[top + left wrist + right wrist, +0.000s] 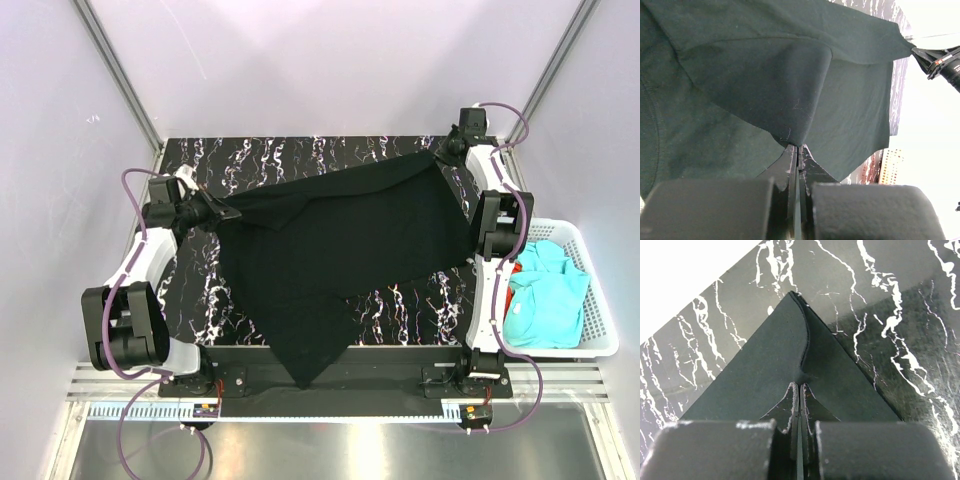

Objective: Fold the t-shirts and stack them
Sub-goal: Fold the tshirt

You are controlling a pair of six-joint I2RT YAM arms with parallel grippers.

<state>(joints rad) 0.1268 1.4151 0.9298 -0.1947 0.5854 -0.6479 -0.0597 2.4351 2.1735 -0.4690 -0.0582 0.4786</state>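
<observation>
A large black t-shirt (pixel 340 240) hangs stretched between my two grippers above the black marbled table (pixel 410 300). Its lower corner droops past the table's near edge. My left gripper (pixel 216 213) is shut on the shirt's left end. In the left wrist view the cloth (pixel 765 75) bunches right at the closed left gripper (pixel 799 146). My right gripper (pixel 441 153) is shut on the far right corner. In the right wrist view that pinched corner (pixel 775 365) spreads out from the right gripper (pixel 800 384). Turquoise t-shirts (pixel 548 300) and a sliver of an orange-red one (pixel 506 283) lie in the basket.
A white lattice basket (pixel 605 330) stands off the table's right side, beside the right arm. Pale walls close in the back and both sides. The right gripper (pixel 922 54) also shows in the left wrist view, with the basket (pixel 891 167) beyond the cloth.
</observation>
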